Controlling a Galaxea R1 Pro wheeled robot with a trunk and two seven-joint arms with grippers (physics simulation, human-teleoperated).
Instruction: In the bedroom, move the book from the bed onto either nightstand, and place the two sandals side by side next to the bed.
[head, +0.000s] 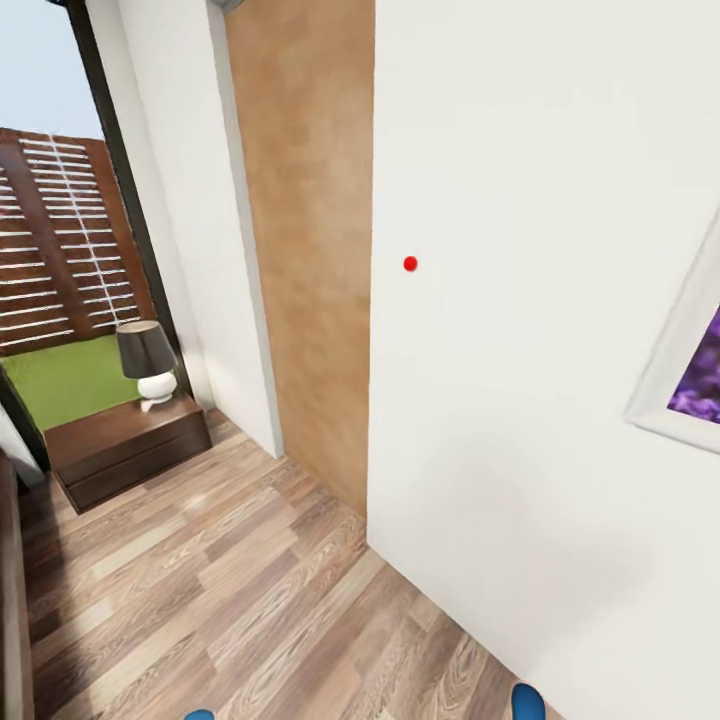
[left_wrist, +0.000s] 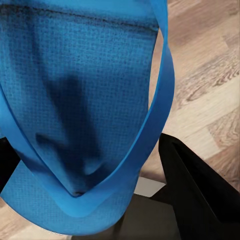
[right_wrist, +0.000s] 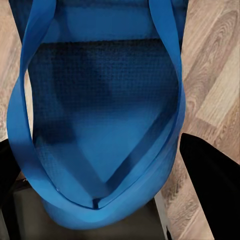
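Observation:
In the left wrist view, one bright blue sandal (left_wrist: 85, 90) hangs over the wood floor with my left gripper (left_wrist: 100, 175) shut on its end, a black finger (left_wrist: 200, 195) on either side. My right gripper (right_wrist: 107, 175) is shut the same way on the other blue sandal (right_wrist: 105, 100). In the head view the two sandal tips (head: 528, 700) (head: 200, 714) poke up at the bottom edge. A dark brown nightstand (head: 125, 445) stands at the left by the window. The book is out of view.
A black-shaded lamp (head: 148, 360) stands on the nightstand. A white wall (head: 540, 300) with a framed purple picture (head: 690, 370) is close ahead on the right, beside a tan panel (head: 310, 250). Wood-plank floor (head: 220, 590) runs toward the nightstand. A dark wooden edge (head: 10, 600) borders the far left.

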